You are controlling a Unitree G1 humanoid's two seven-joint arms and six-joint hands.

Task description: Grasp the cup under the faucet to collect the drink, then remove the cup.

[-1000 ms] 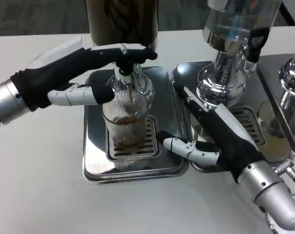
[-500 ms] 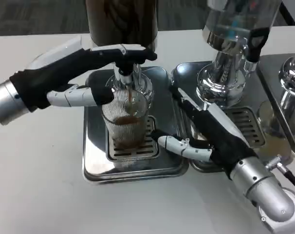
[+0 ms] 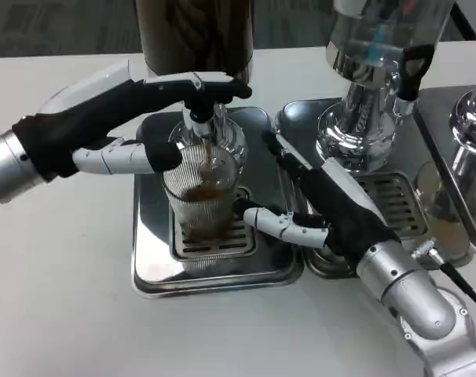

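Under the left hand [image 3: 136, 118] stands the cup [image 3: 200, 196], a ribbed clear glass with brown drink in its bottom, set on the slotted grate of a polished steel drip tray [image 3: 151, 251]. That hand's upper fingers lie along the faucet [image 3: 203, 122], a chrome spout from which a thin brown stream falls into the cup, while its lower finger touches the cup's left rim; it grasps nothing fully that I can tell. Just right of the cup, the right hand [image 3: 324, 212] hovers with fingers spread apart and empty, its white lower finger reaching over the tray's grate near the cup's base. Behind this hand rises a second dispenser [image 3: 364, 118], chrome with a clear vessel. Bare white table [image 3: 65, 298] lies in front of the tray's rounded edge.
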